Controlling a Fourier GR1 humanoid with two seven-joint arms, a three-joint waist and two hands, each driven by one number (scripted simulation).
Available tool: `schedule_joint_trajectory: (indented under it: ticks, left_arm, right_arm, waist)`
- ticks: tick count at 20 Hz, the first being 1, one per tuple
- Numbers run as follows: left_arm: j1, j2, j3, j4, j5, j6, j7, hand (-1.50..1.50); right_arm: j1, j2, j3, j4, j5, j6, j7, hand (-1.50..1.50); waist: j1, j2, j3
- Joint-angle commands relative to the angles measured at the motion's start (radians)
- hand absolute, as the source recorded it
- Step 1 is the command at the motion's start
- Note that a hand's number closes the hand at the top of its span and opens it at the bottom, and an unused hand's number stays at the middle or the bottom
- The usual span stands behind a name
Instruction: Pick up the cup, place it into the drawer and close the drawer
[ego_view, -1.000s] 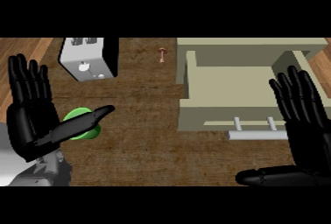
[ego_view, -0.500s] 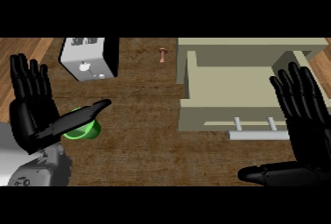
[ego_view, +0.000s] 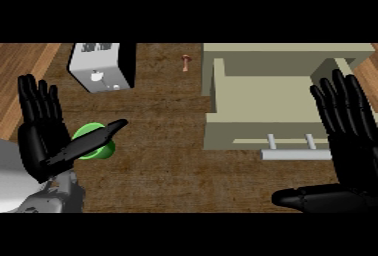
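**A:** Where's the cup right now?

**B:** The green cup (ego_view: 94, 145) sits on the desk (ego_view: 162, 165) at my left side, mostly hidden behind my left hand (ego_view: 46, 135). Fingers (ego_view: 37, 100) there are straight and spread, thumb stretched out across the cup's front. Nothing curled round it, so I'd say it isn't grasped yet.

**A:** What could go wrong?

**B:** I see only a sliver of rim and wall. If I close without knowing where the wall lies, the thumb could nudge it sideways or tip it over. It looks smooth, glossy and round, so my guess is it slides or rolls easily on that rough brown woven-looking top.

**A:** And the drawer?

**B:** The drawer (ego_view: 258, 100) is open, well apart from the cup, over on my right: a pale, flat-walled box with a bare floor and a light bar handle (ego_view: 295, 154) at the front. Carrying across, I could clip its near wall.

**A:** Your other hand?

**B:** My right hand (ego_view: 347, 135) is up beside the drawer, fingers straight and spread, holding nothing.

**A:** Anything else about?

**B:** A boxy silver toaster (ego_view: 102, 67) beyond the cup, and a small reddish thing (ego_view: 186, 61) I can't identify.
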Motion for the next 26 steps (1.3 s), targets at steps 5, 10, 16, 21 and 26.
schedule_joint_trajectory:
  ticks: [5,10,16,21,26]
  left_arm:
    - [0.05,-0.004,0.032,0.084,0.039,-0.016,-0.057,-1.5]
    - [0.138,-0.002,0.027,0.042,0.065,-0.001,-0.049,-1.5]
    - [0.16,-0.008,0.071,0.193,0.137,-0.007,-0.216,-1.5]
    - [0.104,0.042,0.153,0.3,0.184,-0.086,-0.233,-1.5]
    - [0.152,-0.002,0.145,0.433,0.211,-0.115,-0.399,-1.5]
  right_arm:
    - [0.048,0.035,0.033,0.043,0.049,-0.002,-0.088,-1.5]
    - [-0.073,0.015,0.021,0.007,0.036,-0.032,0.056,-1.5]
    - [0.032,-0.011,-0.042,0.006,-0.043,0.044,-0.027,-1.5]
    - [-0.006,-0.004,-0.022,-0.042,-0.033,0.014,0.061,-1.5]
    - [0.01,-0.038,-0.073,0.028,-0.048,0.069,-0.032,-1.5]
  waist:
    - [0.0,0.001,0.0]
    - [0.004,0.0,0.0]
    - [0.0,0.0,0.0]
    - [0.0,0.001,0.0]
    - [-0.001,0.001,0.0]
